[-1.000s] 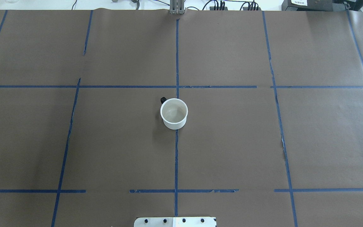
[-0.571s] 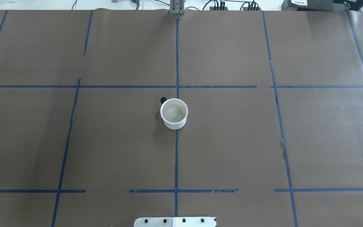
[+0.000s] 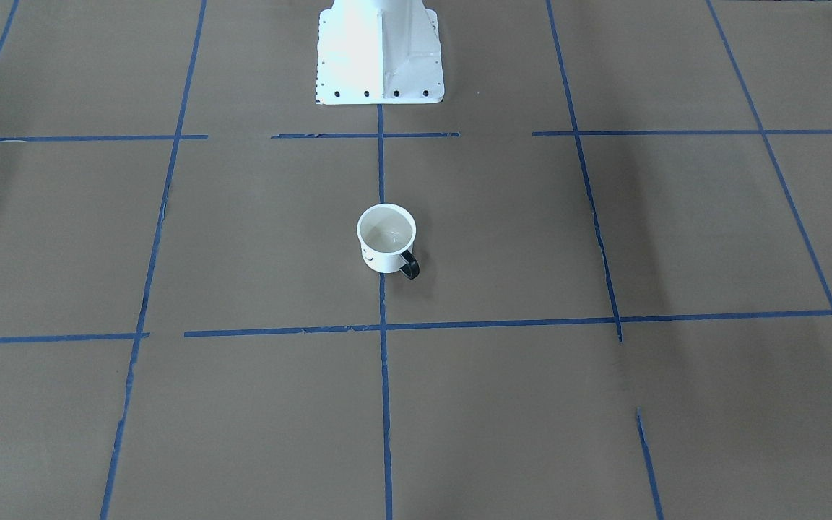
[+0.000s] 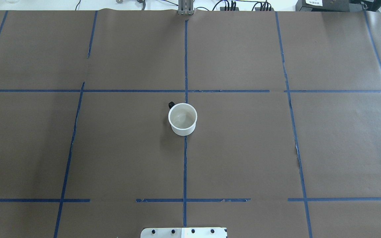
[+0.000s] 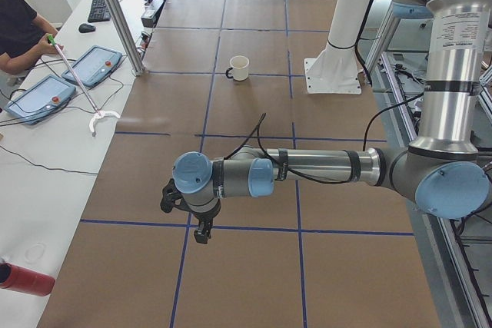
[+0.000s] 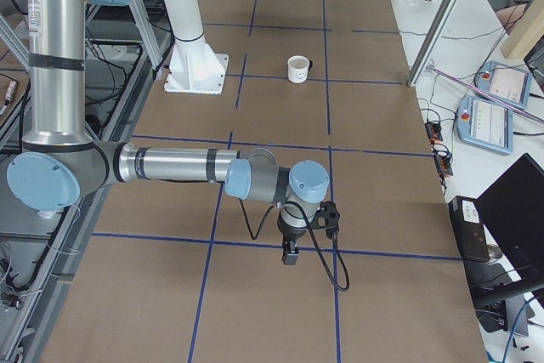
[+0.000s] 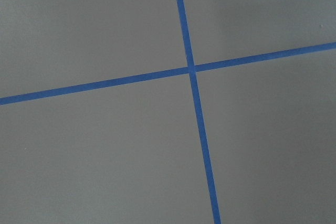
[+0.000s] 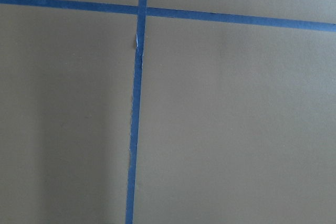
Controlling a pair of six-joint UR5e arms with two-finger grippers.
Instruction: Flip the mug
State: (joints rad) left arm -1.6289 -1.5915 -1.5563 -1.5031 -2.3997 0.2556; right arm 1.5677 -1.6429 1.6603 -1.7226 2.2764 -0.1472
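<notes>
The small white mug (image 4: 182, 119) stands upright, mouth up, at the table's centre on a blue tape line. Its black handle (image 4: 171, 105) points away from the robot, toward its left. The front-facing view shows the mug (image 3: 386, 238) with part of the black face low on its side. It also shows in the left view (image 5: 239, 67) and the right view (image 6: 297, 69). My left gripper (image 5: 201, 232) hangs over the paper far toward the table's left end. My right gripper (image 6: 290, 252) hangs far toward the right end. Both are open.
Brown paper with a blue tape grid (image 4: 185, 66) covers the table. The white robot pedestal (image 3: 380, 50) stands at the near edge, nearer than the mug. An operator (image 5: 15, 28), teach pendants (image 5: 96, 63) and a metal post (image 5: 115, 13) line the far side.
</notes>
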